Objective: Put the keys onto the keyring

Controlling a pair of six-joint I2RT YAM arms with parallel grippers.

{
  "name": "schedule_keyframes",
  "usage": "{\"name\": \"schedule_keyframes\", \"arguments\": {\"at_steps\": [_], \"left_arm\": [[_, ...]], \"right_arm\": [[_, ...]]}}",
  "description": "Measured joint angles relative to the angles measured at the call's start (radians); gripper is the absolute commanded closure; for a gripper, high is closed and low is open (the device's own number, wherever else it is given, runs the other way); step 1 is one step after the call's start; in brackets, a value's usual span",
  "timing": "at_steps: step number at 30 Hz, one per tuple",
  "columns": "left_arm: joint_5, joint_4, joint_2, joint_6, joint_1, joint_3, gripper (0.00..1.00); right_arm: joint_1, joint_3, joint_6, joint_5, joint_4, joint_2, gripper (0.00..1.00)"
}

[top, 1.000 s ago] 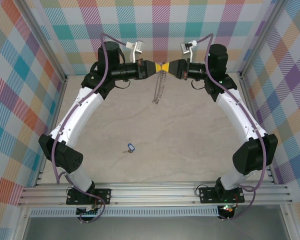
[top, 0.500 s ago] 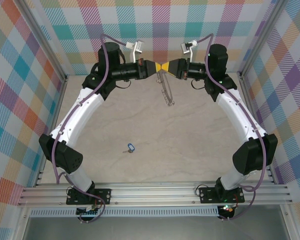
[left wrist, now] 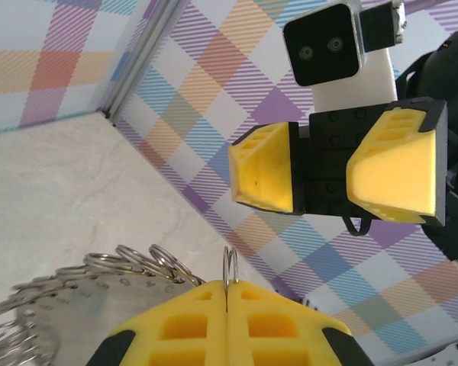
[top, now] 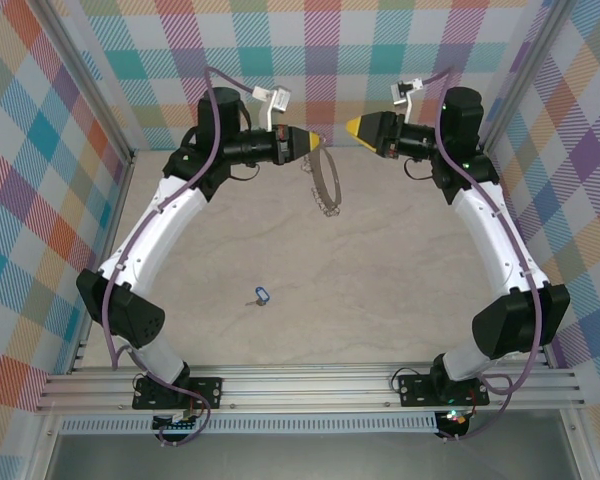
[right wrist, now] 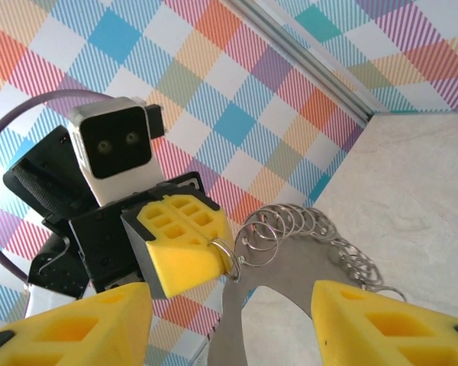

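My left gripper [top: 312, 140] pinched the keyring [right wrist: 290, 261] by one small loop, hanging at the back; my right gripper [top: 351, 127] gaped empty. I reckoned it should move back to the keyring at my left gripper and close on it

Walls [top: 40, 200]: pastel plaid panels are seen at the left, rear and right of the frame.
Tabletop [top: 380, 260]: a beige marbled surface is spread across the centre.
Corner posts [top: 86, 85]: aluminium, slanted at upper left and upper right.
Rail [top: 310, 385]: slotted aluminium, run along the bottom.
Light: even; soft shadows are cast.
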Motion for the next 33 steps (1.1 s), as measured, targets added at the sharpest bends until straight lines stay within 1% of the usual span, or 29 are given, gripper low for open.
{"name": "schedule_keyframes", "arguments": {"at_steps": [6, 11, 16, 25, 33], "left_arm": [[-0.01, 0.051, -0.076, 0.096, 0.0, -0.06, 1.0], [-0.005, 0.104, -0.092, 0.115, 0.0, -0.07, 1.0], [0.026, 0.115, -0.092, 0.113, 0.0, -0.069, 1.0], [0.09, 0.117, -0.055, 0.084, 0.0, -0.04, 1.0], [0.12, 0.128, -0.03, 0.039, -0.001, -0.02, 1.0]], "right_arm": [[0.01, 0.004, -0.011, -0.021, -0.008, 0.0, 0.49], [0.027, 0.01, -0.019, -0.04, -0.009, 0.0, 0.5], [0.046, 0.046, -0.035, -0.061, -0.009, 0.0, 0.56], [0.062, 0.121, -0.059, -0.082, -0.025, 0.003, 0.56], [0.068, 0.156, -0.06, -0.093, -0.032, 0.051, 0.56]]}}
